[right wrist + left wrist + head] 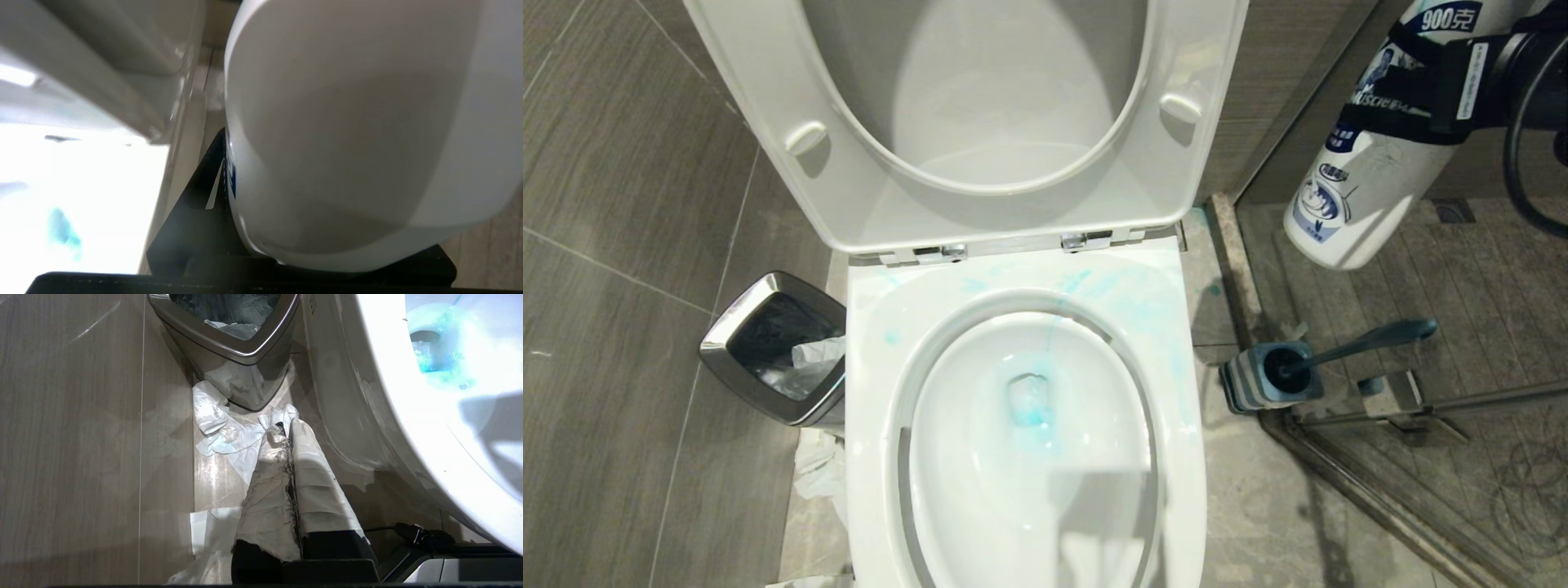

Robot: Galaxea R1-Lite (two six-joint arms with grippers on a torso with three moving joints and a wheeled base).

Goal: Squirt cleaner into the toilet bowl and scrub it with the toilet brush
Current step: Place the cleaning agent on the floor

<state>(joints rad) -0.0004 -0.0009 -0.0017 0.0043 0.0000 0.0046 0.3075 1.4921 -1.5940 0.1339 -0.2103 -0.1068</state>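
Note:
The white toilet bowl (874, 392) fills the middle of the head view, with its seat and lid (768, 122) raised. Pale blue cleaner (1031, 412) tints the water at the drain and smears the back rim. At the upper right my right gripper (1441, 86) is shut on a white cleaner bottle (1372, 180), held tilted above the floor to the right of the bowl. In the right wrist view the bottle (347, 143) hides most of the scene. The teal toilet brush (1372, 339) stands in its holder (1262, 376). My left gripper (286, 430) is shut and empty, low beside the bowl (392, 396).
A square steel waste bin (768, 347) stands left of the toilet, with crumpled tissue (817, 465) on the floor by it. A raised stone kerb and glass shower frame (1380, 490) run along the right, behind the brush holder.

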